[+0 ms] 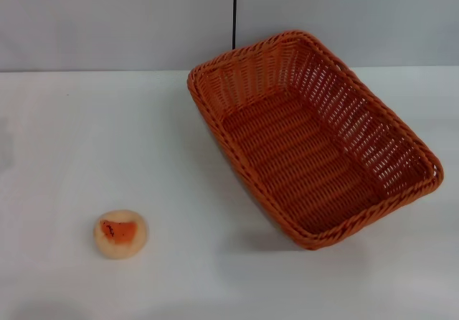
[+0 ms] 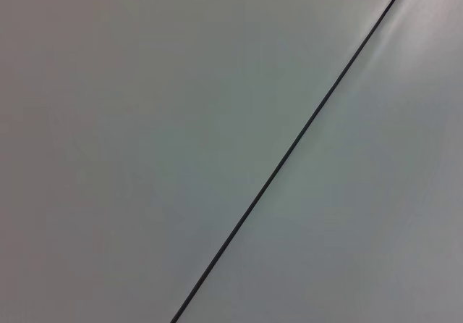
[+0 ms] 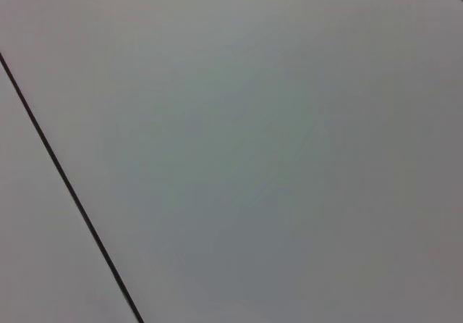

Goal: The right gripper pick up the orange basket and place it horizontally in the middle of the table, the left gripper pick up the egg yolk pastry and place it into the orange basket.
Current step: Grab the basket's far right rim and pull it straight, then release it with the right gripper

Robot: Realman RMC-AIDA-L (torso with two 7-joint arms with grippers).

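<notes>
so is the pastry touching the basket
Apart. The head view shows the pastry alone on bare table, with a wide stretch of white between it and the basket.

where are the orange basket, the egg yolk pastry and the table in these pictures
orange basket (image 1: 301, 162), head view, on the woven floor inside it
egg yolk pastry (image 1: 120, 233), head view, on the orange-red patch on top
table (image 1: 86, 140), head view, on a bare white stretch left of the basket

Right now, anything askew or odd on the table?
Yes: the orange basket sits skewed on the right side of the table, rotated diagonally rather than lying square, and well off centre. It is empty. The egg yolk pastry rests alone at front left, apart from it. Neither hand shows in any view.
</notes>
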